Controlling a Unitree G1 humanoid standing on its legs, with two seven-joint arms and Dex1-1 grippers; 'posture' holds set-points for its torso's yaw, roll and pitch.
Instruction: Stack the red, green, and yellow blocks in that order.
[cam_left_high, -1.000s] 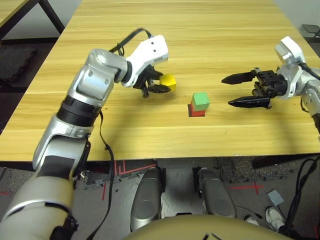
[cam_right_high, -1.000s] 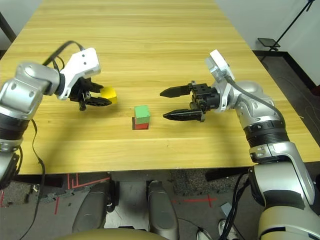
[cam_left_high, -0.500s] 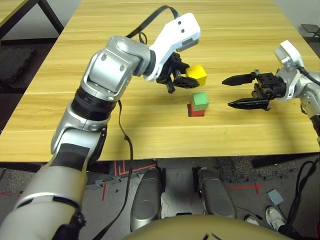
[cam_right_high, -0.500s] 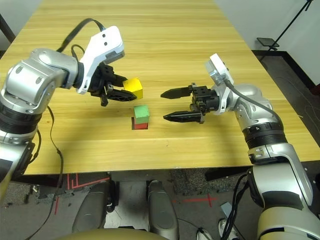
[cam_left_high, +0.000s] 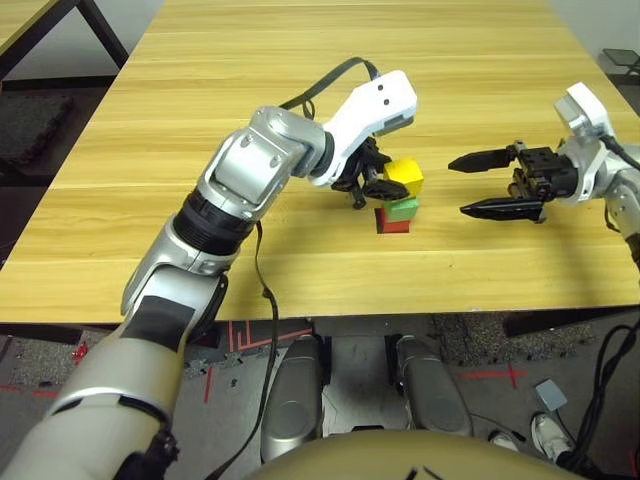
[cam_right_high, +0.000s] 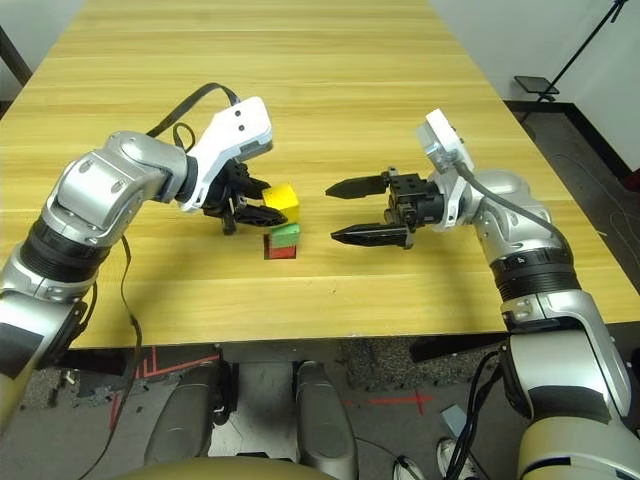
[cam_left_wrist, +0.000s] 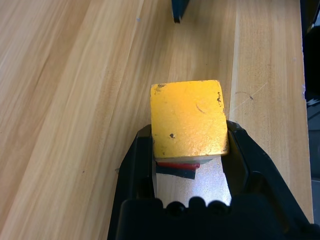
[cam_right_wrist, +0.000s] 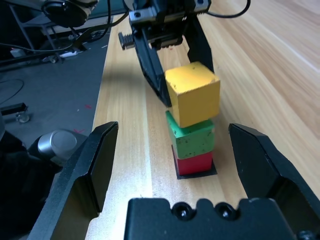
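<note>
Yellow block (cam_right_wrist: 193, 93): clamped in your left gripper (cam_left_high: 383, 187), sitting tilted on the green block (cam_right_wrist: 190, 138).
Stack: green rests on the red block (cam_right_wrist: 194, 162), mid-table (cam_left_high: 300, 80).
Right gripper (cam_right_high: 356, 211): spread wide, empty, just beside the stack.
Risk: release while yellow sits skewed and it may slide off; dragging fingers could topple the stack.
</note>
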